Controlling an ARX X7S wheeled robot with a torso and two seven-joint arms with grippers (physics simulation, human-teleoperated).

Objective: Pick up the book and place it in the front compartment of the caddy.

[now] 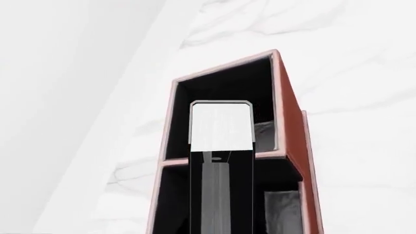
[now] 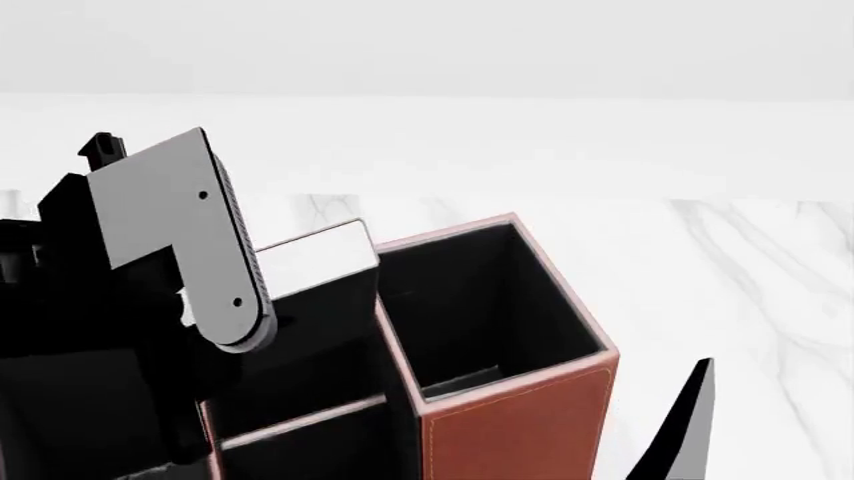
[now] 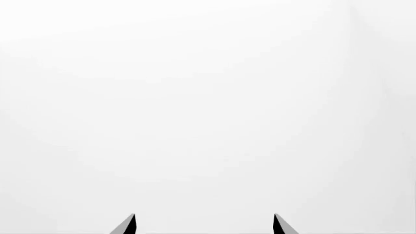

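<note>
Your left fingers (image 2: 234,300) grip the book (image 1: 221,127) upright over the caddy (image 2: 514,420); your right fingers (image 3: 133,225) stand apart, holding nothing, facing blank white.

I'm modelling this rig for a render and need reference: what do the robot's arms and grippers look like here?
In the head view, the left gripper has a flat grey finger with a rounded tip, two small dark dots on its face and a ribbed dark edge, on a black blocky arm body. The right gripper shows only two thin, pointed fingertips, black with grey faces. No cables are visible.
</note>
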